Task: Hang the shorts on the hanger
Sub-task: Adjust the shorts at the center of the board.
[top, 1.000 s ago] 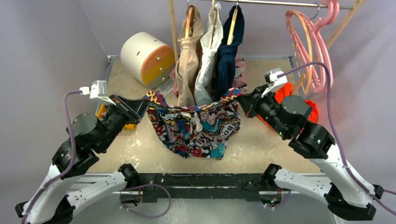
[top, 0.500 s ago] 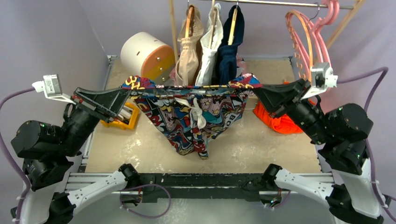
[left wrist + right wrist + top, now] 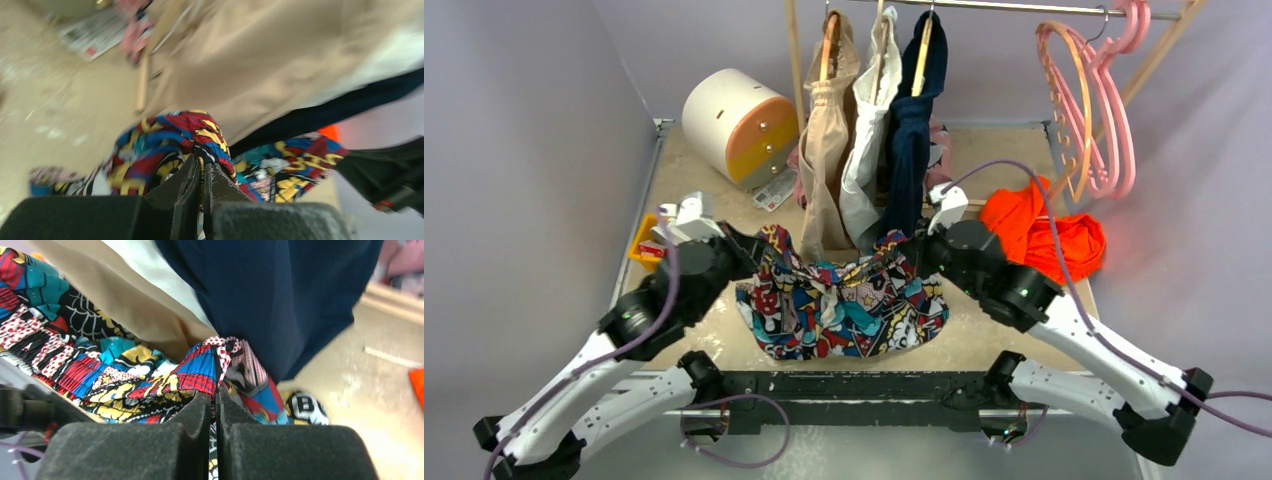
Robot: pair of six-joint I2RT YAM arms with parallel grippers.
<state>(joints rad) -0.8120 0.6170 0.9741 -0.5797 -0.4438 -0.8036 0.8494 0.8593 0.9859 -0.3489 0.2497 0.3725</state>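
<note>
Top external: shorts (image 3: 844,305) sag btwn L pincer (image 3: 756,245), R pincer (image 3: 916,248), both gripping them.

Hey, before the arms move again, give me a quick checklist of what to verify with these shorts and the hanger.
1. Left fingers shut on the waistband of the shorts: ok.
2. Right fingers shut on the waistband: ok.
3. Waistband stretched flat between them: not ok, it sags, slack in the air.
4. Hanger in hand: not ok, it hangs on the rail.
5. Shorts clear of the navy garment: cannot tell.
</note>
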